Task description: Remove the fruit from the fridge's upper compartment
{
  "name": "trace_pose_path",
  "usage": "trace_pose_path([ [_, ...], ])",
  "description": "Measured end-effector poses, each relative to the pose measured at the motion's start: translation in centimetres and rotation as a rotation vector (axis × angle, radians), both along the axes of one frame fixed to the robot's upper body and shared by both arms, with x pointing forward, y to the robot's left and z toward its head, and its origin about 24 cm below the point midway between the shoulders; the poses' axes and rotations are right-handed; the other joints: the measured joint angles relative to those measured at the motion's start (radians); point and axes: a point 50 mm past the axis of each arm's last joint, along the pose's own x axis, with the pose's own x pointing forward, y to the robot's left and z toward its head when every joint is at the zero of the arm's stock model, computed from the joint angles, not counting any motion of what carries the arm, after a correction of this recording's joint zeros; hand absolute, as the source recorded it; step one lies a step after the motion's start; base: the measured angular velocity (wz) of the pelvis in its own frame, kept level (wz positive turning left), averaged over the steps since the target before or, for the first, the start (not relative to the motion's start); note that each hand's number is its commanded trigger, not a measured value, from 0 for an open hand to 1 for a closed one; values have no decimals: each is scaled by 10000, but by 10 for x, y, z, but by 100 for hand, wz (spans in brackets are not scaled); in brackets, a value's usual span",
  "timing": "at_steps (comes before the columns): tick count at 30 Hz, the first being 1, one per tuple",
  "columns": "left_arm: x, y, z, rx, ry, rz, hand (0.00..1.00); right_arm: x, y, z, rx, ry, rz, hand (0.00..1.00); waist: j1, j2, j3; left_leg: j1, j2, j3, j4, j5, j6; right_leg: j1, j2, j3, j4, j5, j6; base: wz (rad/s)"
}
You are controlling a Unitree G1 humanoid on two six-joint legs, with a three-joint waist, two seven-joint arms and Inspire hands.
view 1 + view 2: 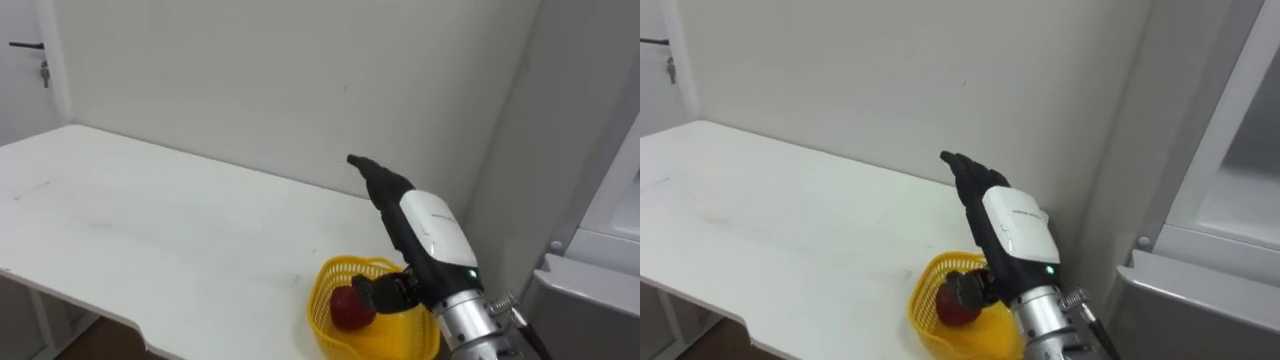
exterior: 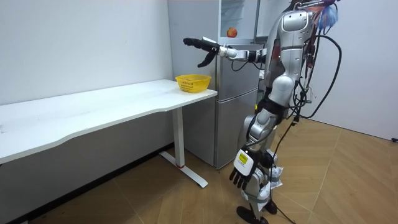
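Right robot hand (image 1: 425, 225) hovers open-fingered above apple (image 1: 349, 308) in yellow basket (image 1: 320, 295).

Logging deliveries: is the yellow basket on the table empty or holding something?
Holding something: a red round fruit lies inside the yellow plastic mesh basket, below the open right robot hand.
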Motion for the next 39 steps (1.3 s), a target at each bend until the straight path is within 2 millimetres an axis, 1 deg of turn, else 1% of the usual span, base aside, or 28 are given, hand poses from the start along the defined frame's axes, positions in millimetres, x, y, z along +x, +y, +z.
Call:
trace_pose_path([
  [3, -2, -2, -1, -63, 46, 30, 0, -4, 4, 11, 317, -509, 181, 0, -172, 105, -26, 22, 23, 167, -55, 1, 4, -54, 9, 148, 1, 10, 6, -13],
  [5, -4, -5, -2, -133, 162, 113, 0, -10, 7, 21, 603, -911, 394, 0, -280, 223, -76, 26, 30, 209, -68, -2, 10, -80, 16, 196, -4, 39, 21, -11],
  [6, -6, -7, -3, -190, 223, 179, 0, -14, 9, 29, 919, -1252, 626, 0, -424, 305, -114, 35, 28, 219, -85, -1, 16, -82, 14, 209, -2, 44, 28, -3],
  [7, -7, -8, -4, -210, 235, 201, 0, -19, 11, 38, 1346, -1591, 844, 0, -526, 370, -125, 65, 30, 242, -115, 4, 24, -77, 12, 214, 0, 46, 31, -3],
  [8, -7, -8, -4, -208, 226, 202, 0, -22, 12, 42, 1557, -1755, 927, 0, -546, 393, -136, 89, 34, 263, -138, 5, 26, -73, 14, 230, 0, 46, 31, -8],
  [10, -8, -9, -4, -111, 161, 217, 0, -32, 12, 50, 2174, -2257, 1164, 0, -588, 478, -194, 224, 71, 425, -218, 5, 26, -38, 43, 373, 10, 46, 31, -18],
  [14, -9, -11, -5, 31, 96, 232, 0, -43, 4, 60, 2955, -2987, 912, 0, -779, 530, -199, 432, 122, 637, -346, 5, 22, 40, 94, 621, 22, 53, 19, -19],
  [19, -13, -11, -6, 270, 84, 311, 0, -55, -11, 68, 3789, -3718, 386, 0, -1435, 556, -187, 541, 137, 715, -379, 3, 19, 112, 104, 694, 25, 56, 14, -4],
  [21, -14, -12, -6, 302, 100, 326, 0, -60, -17, 71, 3986, -4047, 147, 0, -1565, 562, -183, 545, 138, 737, -379, 3, 20, 110, 106, 714, 36, 56, 14, -3],
  [24, -15, -14, -7, 275, 88, 342, 0, -67, -25, 75, 4359, -4630, -226, 0, -1643, 573, -177, 571, 145, 791, -392, 2, 19, 90, 120, 800, 54, 57, 12, -7],
  [27, -16, -18, -8, 303, -13, 377, 0, -71, -33, 75, 4489, -4981, -544, 0, -1703, 560, -169, 603, 155, 822, -401, 1, 19, 49, 124, 868, 149, 55, 11, -1],
  [29, -17, -20, -8, 225, -87, 369, 0, -72, -40, 76, 4492, -5214, -847, 0, -1771, 523, -150, 582, 153, 850, -397, 1, 20, 20, 124, 904, 149, 55, 11, -2],
  [31, -21, -19, -8, 242, -40, 439, 0, -73, -53, 81, 4643, -5639, -1367, 0, -1922, 447, -154, 518, 153, 866, -375, 1, 20, -54, 118, 904, 169, 55, 11, 0],
  [34, -23, -17, -8, 285, -22, 669, 0, -76, -72, 86, 4965, -6180, -2070, 0, -2047, 409, -154, 521, 155, 912, -382, 0, 23, -73, 121, 948, 174, 55, 11, -4],
  [36, -24, -15, -7, 313, -72, 883, 0, -77, -80, 89, 5014, -6466, -2435, 0, -2128, 408, -156, 512, 165, 965, -388, 0, 23, -108, 127, 979, 181, 55, 11, -8],
  [38, -25, -13, -7, 323, -115, 976, 0, -78, -90, 92, 4897, -6749, -2864, 0, -2197, 391, -165, 503, 169, 980, -387, 0, 23, -122, 124, 928, 180, 55, 11, -3],
  [39, -25, -13, -7, 287, -145, 1029, 0, -79, -97, 93, 4846, -6901, -3158, 0, -2251, 352, -182, 498, 163, 959, -388, 0, 23, -121, 120, 913, 174, 55, 11, 0],
])
